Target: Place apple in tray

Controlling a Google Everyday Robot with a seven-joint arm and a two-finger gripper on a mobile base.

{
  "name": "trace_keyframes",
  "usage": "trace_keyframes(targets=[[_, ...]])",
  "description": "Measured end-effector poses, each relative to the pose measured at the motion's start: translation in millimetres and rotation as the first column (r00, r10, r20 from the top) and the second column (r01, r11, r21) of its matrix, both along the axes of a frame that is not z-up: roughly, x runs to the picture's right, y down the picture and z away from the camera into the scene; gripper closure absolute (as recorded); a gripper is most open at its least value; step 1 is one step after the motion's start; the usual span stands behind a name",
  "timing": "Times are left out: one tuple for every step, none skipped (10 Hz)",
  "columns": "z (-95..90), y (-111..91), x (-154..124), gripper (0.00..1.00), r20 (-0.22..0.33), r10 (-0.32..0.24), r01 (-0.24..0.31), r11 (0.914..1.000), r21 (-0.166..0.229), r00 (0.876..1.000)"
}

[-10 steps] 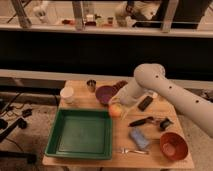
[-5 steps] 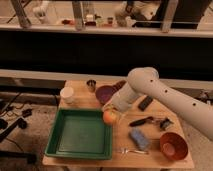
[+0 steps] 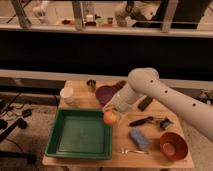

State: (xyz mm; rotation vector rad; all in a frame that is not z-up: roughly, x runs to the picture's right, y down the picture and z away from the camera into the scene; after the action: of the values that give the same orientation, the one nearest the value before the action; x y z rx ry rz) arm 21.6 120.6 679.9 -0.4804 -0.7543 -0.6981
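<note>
The gripper [image 3: 114, 111] is closed on the apple [image 3: 111, 117], holding it from above; the fruit hangs at the right rim of the green tray [image 3: 79, 153], just over its far-right corner and not yet clearly inside. Behind the gripper the white arm [image 3: 165, 97] bends back up and off to the right.

The step in hand is the carry: the apple is lifted and on its way to the tray. The next move, as I judge it, calls for a little more travel to the left so the fruit clears the raised rim, then a lowering and a release over the bare floor of the tray.

Around it on the wooden table [image 3: 150, 159]: a purple bowl [image 3: 104, 94] just beyond the gripper, a small metal cup [image 3: 91, 85] and a white cup [image 3: 66, 94] to the far left, a blue sponge [image 3: 138, 138] and a fork [image 3: 131, 151] on the near side, an orange-brown bowl [image 3: 173, 145] at the near right, and a dark-handled utensil [image 3: 142, 121] in between.

Compared with half a second ago, the apple and gripper sit much the same at the tray's right rim; a second ago they were a little farther right and farther back.
</note>
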Motion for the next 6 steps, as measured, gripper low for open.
trace_keyframes(targets=[[0.4, 2.5, -9.6, 0.81, 0.013, -0.023, 0.023, 0.9997, -0.001, 1.0], [1.3, 5.3, -30.0, 0.81, 0.033, -0.062, 0.062, 0.9981, -0.002, 0.998], [3.7, 7.5, -53.9, 0.81, 0.048, -0.097, 0.097, 0.9953, -0.003, 0.994], [6.4, 9.5, -73.6, 0.81, 0.061, -0.124, 0.124, 0.9922, -0.003, 0.99], [9.2, 11.3, -94.6, 0.81, 0.077, -0.157, 0.158, 0.9875, 0.001, 0.985], [15.6, 14.6, -119.9, 0.81, 0.1, -0.199, 0.199, 0.98, 0.006, 0.975]])
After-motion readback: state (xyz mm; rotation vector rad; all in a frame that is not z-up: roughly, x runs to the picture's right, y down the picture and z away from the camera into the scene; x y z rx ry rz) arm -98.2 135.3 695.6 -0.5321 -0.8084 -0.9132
